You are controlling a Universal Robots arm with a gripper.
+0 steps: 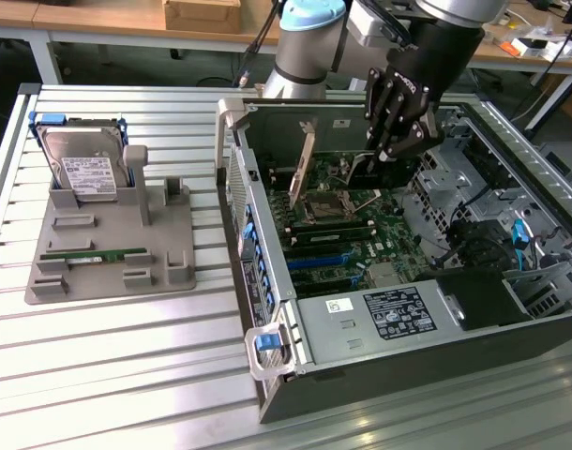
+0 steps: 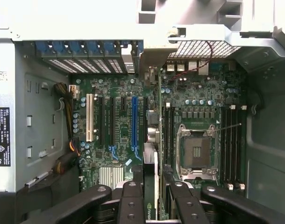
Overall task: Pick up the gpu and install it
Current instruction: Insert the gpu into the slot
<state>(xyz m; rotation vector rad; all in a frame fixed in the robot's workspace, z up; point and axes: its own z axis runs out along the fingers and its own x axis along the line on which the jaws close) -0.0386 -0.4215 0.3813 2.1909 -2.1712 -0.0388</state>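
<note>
At the exterior view's left, the grey holder point(image 1: 108, 272) sits near the table's left edge. The hard drive point(image 1: 84, 169) stands upright in a cradle at its far corner, and the memory stick point(image 1: 94, 255) lies flat in a groove toward its near edge. Each part has its own seat, so I can come at it from above. The posts between them are bare, which fits what I am carrying. To the right, the computer case point(image 1: 380, 370) lies on its side with the panel off and the motherboard point(image 2: 119, 93) facing up at me, so a card can only go in straight down. My gripper point(image 1: 391, 150) is down inside that case with its jaws closed on the gpu point(image 1: 309, 150). In the wrist view my fingers point(image 2: 131, 203) pinch the card's two faces. I hold it on edge because its contact edge has to meet a slot squarely. Its silver bracket point(image 2: 152, 58) points at the case's rear wall, beside the row of blue-latched slot covers, since that is where the bracket has to end up. The card's thin edge runs between the long blue slot point(image 2: 134, 121) and the CPU socket point(image 2: 197, 151). I cannot tell whether its lower edge has entered a slot or merely hangs above one.
</note>
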